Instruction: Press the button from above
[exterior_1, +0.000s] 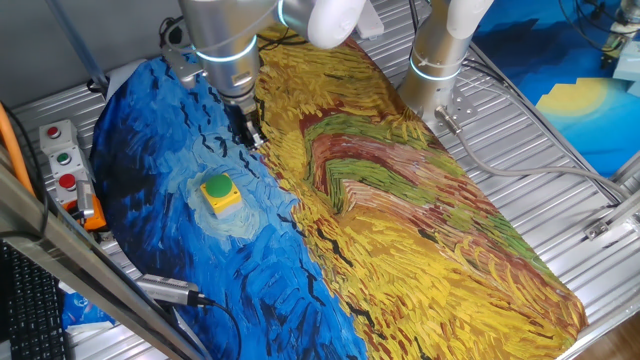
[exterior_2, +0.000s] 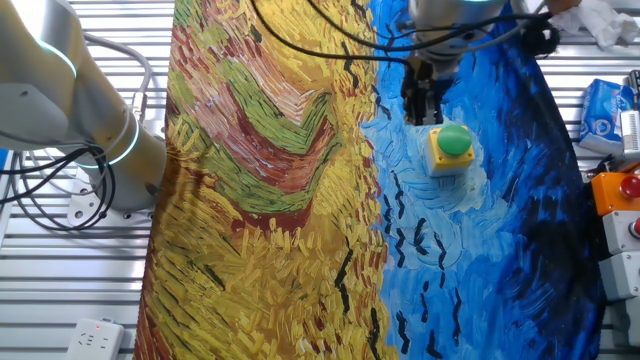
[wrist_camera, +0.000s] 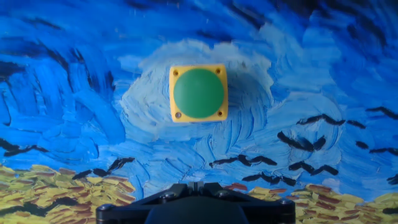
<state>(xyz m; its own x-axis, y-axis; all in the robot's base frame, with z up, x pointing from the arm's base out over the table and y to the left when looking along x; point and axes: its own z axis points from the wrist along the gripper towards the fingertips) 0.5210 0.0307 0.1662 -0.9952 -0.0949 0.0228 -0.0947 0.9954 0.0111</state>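
Note:
The button (exterior_1: 220, 190) (exterior_2: 452, 145) is a green dome on a small yellow box, standing upright on the blue part of the painted cloth. From the hand view it appears straight from above, the button (wrist_camera: 199, 93) lying ahead of the fingers. My gripper (exterior_1: 246, 132) (exterior_2: 417, 108) hangs a little above the cloth beside the button and does not touch it. Its black fingertips (wrist_camera: 196, 186) meet at the bottom edge of the hand view, shut with nothing between them.
A grey control box (exterior_1: 62, 160) with small red and green buttons sits at the table's edge, next to an orange part (exterior_2: 612, 190). A second arm's base (exterior_1: 440, 60) (exterior_2: 70, 110) stands on the yellow side. A cabled metal tool (exterior_1: 170, 290) lies near the cloth's corner.

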